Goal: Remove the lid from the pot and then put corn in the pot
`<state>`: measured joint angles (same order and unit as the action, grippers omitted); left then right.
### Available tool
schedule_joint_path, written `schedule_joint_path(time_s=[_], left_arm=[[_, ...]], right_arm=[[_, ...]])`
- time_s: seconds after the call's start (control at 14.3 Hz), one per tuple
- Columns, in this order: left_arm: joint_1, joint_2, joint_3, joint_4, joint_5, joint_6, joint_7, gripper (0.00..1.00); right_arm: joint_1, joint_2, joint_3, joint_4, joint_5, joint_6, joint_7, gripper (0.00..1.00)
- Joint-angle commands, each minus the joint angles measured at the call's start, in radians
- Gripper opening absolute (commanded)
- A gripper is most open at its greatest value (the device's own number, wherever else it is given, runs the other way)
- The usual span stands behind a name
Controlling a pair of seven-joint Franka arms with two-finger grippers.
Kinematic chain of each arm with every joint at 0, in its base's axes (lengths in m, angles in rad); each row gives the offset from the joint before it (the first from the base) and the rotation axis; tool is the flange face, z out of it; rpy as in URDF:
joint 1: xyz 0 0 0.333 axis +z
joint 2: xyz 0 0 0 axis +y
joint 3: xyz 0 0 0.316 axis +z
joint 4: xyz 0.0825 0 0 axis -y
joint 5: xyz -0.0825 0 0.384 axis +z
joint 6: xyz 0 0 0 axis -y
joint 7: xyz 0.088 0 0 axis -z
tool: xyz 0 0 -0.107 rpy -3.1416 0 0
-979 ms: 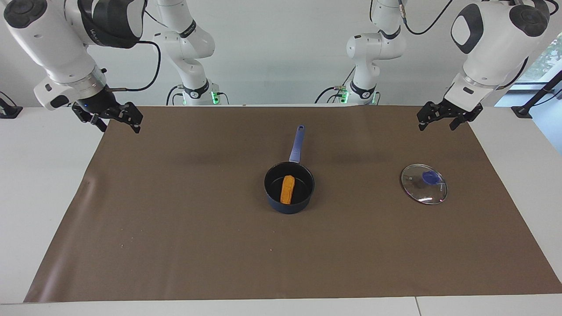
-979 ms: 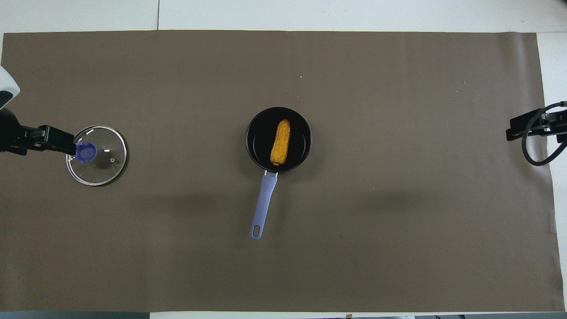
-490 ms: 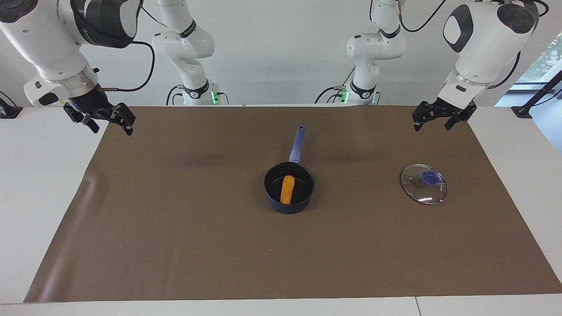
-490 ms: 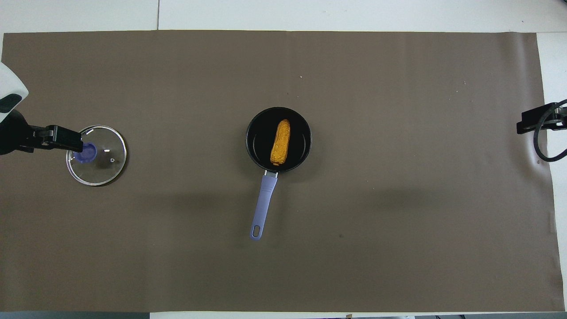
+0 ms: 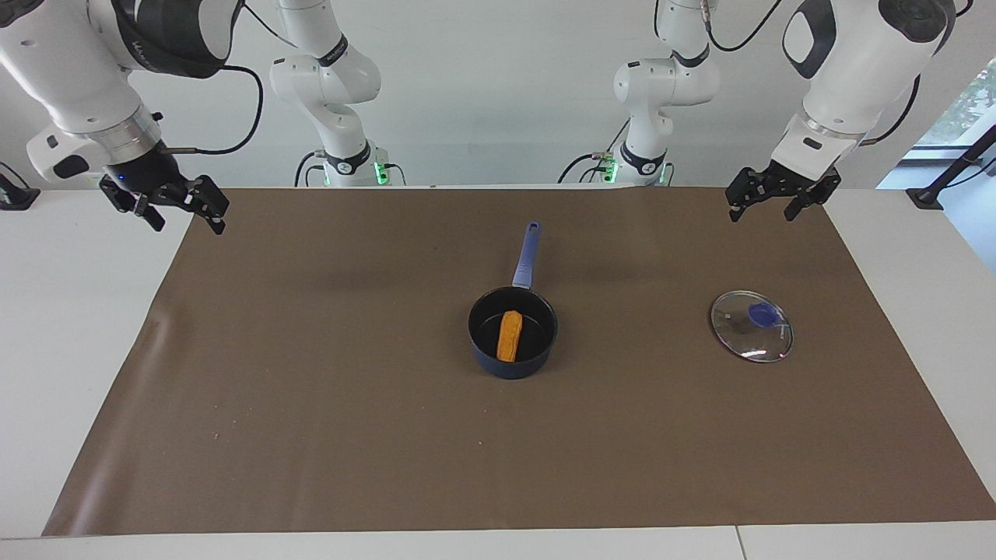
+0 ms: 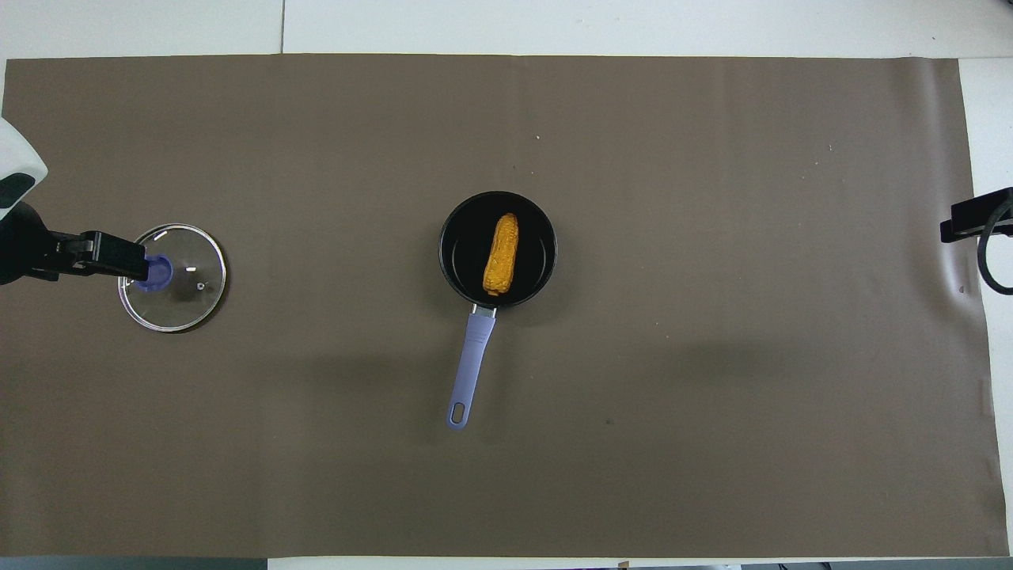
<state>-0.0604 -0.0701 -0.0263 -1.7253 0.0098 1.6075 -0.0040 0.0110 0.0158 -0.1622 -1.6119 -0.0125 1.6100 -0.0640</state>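
Both arms further withdrawn (corn (image 5: 510,335) in pot (image 5: 513,332), lid (image 5: 752,325) unmoved)

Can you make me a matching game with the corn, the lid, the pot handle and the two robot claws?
Things:
1. corn
2. lid
3. pot handle
4. left gripper and right gripper

States:
A. points toward the robots
B. up in the air, holding nothing
C. lying inside the pot
D. flat on the brown mat, toward the left arm's end

Pairs: 1-C, 2-D, 3-A, 4-B
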Motion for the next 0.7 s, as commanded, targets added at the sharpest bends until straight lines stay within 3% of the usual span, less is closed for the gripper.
schedule_joint_path(time_s=[0.0, 0.63], left_arm=[[-0.001, -0.014, 0.005, -0.008, -0.019, -0.012, -0.013, 1.00], [-0.012, -0.016, 0.005, -0.016, -0.033, 0.006, -0.014, 1.00]], right_arm=[[-0.002, -0.016, -0.007, -0.017, 0.005, -0.005, -0.016, 1.00], [0.015, -0.013, -0.003, -0.022, 0.005, -0.008, -0.017, 1.00]])
